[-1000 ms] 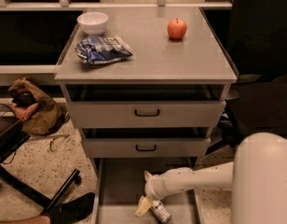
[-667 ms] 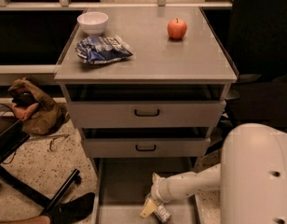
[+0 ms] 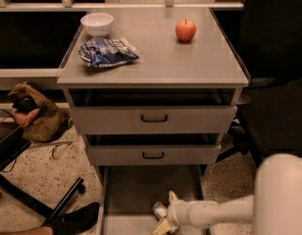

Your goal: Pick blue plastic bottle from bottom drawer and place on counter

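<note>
1. gripper (image 3: 166, 212) on the white robot arm (image 3: 214, 213) sits lower in the long shallow grey metal bottom drawer (image 3: 141, 190) than 1 second ago.
2. its cream fingers are spread, with the small clear blue plastic bottle (image 3: 159, 209) lying between them on the drawer floor.
3. flat square grey counter (image 3: 190, 62) holds a white bowl (image 3: 97, 23), a blue-and-white foil snack bag (image 3: 108, 52) and a red apple (image 3: 186, 30).
4. speckled floor (image 3: 43, 175) and a crumpled brown bag (image 3: 36, 114) lie to the left.

Cream gripper (image 3: 166, 213) in grey bottom drawer (image 3: 141, 190); red apple (image 3: 186, 30), blue-white bag (image 3: 108, 52) on grey counter (image 3: 190, 62).

White arm (image 3: 224, 212) stretches leftward, pincer (image 3: 165, 212) low at bottom centre.
</note>
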Motion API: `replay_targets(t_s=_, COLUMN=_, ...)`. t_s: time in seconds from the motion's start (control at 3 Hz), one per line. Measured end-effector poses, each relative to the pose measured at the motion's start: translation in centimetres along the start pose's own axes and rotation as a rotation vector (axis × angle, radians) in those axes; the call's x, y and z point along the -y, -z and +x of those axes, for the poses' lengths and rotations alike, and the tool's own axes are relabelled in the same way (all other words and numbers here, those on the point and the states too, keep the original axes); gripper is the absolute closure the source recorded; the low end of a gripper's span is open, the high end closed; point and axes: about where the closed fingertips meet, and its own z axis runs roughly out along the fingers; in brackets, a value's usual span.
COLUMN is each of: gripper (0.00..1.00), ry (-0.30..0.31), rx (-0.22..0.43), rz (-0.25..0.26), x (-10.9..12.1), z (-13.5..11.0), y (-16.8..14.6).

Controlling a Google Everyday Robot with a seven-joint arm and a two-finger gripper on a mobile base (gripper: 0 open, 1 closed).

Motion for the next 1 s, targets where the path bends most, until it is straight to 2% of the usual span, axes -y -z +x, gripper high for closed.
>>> replay_targets(t_s=0.33, gripper=0.0, ry=-0.039, rx=0.085, rz=0.001, x=-1.23, z=1.69, y=-1.01)
replay_targets(t_s=0.67, gripper=0.0, ry=-0.078, rx=0.102, rz=0.016, x=-1.17, z=2.66, y=-0.31)
replay_targets(t_s=1.0, gripper=0.0, ry=-0.078, rx=0.102, rz=0.016, x=-1.17, z=2.66, y=-0.32)
